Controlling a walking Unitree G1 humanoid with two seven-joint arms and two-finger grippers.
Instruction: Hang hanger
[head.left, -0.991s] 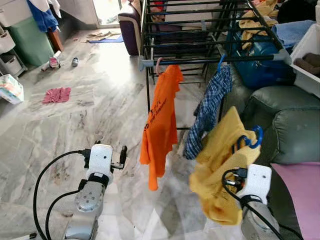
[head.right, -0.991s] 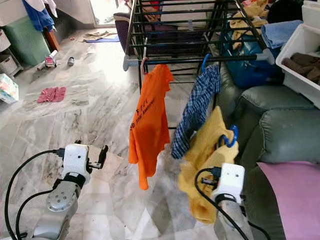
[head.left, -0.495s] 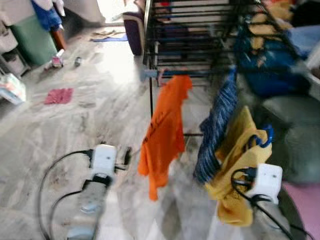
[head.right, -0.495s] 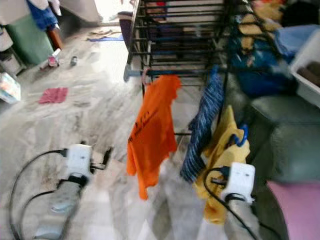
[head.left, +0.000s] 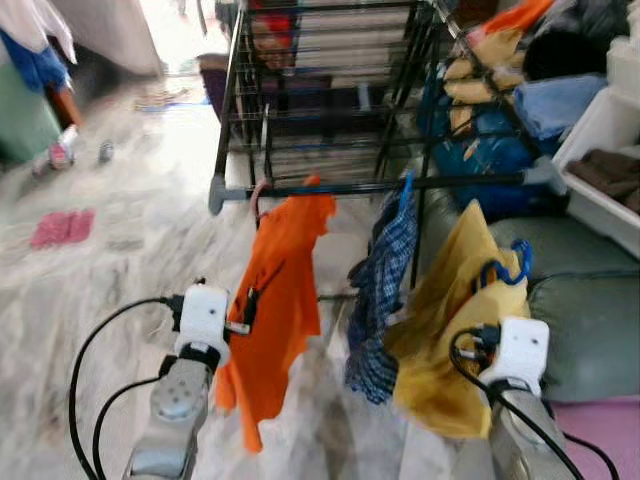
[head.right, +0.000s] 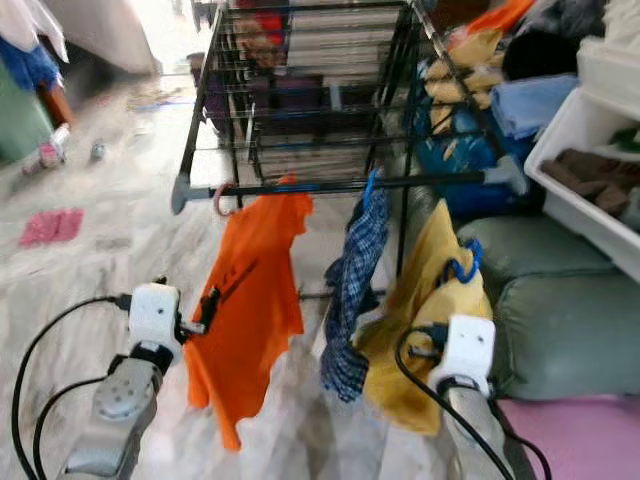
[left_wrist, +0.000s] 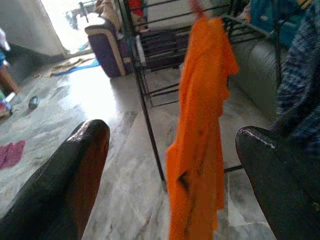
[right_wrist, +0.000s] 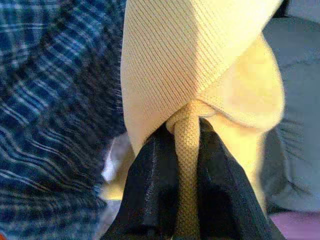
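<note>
A yellow garment (head.left: 450, 320) hangs on a blue hanger whose hook (head.left: 508, 270) stands just below the black front rail (head.left: 330, 186) of the drying rack. My right gripper (right_wrist: 187, 142) is shut on the yellow collar fabric, to the right of a blue plaid shirt (head.left: 382, 290) that hangs from the rail. An orange shirt (head.left: 270, 310) on a pink hanger hangs further left. My left gripper (left_wrist: 170, 135) is open and holds nothing, close beside the orange shirt's left edge.
A grey-green sofa (head.left: 585, 310) and a white bin (head.left: 610, 160) crowd the right side. Piled clothes lie to the right of the rack. A pink cushion (head.left: 600, 440) lies at lower right. Marble floor (head.left: 110, 290) stretches left, with a pink cloth (head.left: 60, 227) on it.
The whole view has shifted and blurred as I moved nearer the rack. The yellow garment's hook is now closer under the rail, and my left gripper is nearer the orange shirt.
</note>
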